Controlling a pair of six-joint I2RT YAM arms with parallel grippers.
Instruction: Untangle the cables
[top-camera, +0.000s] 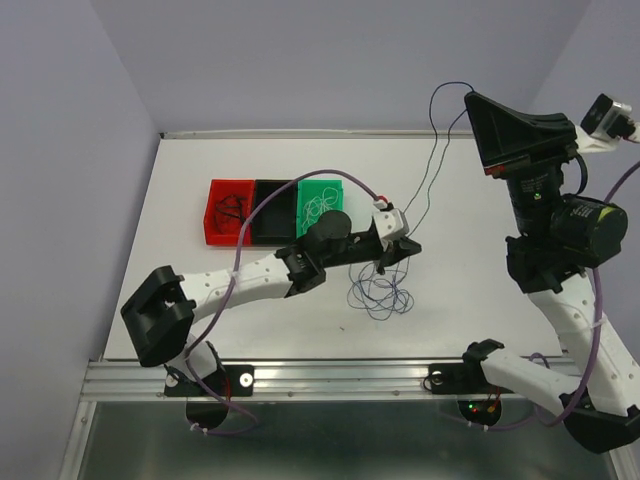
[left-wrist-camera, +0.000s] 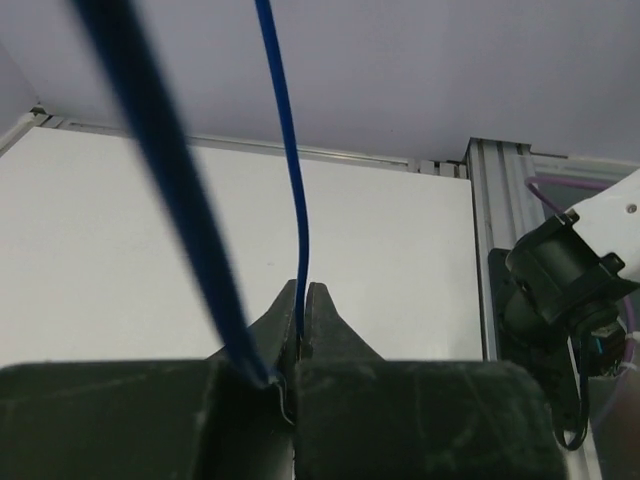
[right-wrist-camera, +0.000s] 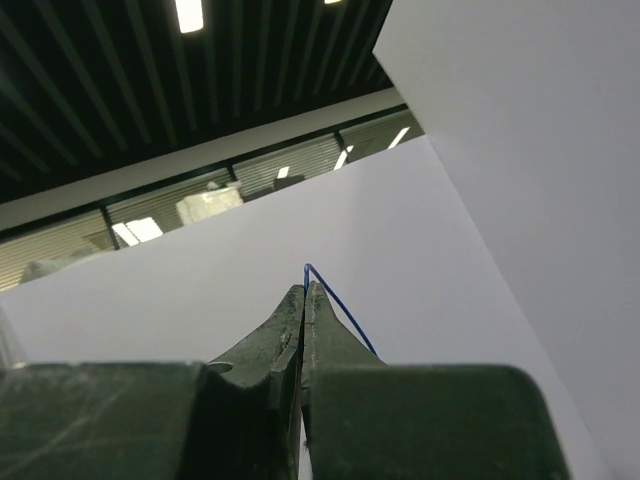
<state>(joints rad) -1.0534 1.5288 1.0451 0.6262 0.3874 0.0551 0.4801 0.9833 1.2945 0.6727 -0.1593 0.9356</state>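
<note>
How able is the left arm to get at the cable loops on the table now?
Probably not yet: nothing blocks the loops beside it, but the left gripper is shut on a dark blue cable.

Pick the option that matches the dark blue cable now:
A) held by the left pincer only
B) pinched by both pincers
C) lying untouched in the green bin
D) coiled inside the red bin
B: the left pincer is shut on the dark blue cable, and the raised right pincer also clamps a loop of it.

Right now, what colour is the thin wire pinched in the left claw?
Dark blue wire; clearest in left wrist view.
</note>
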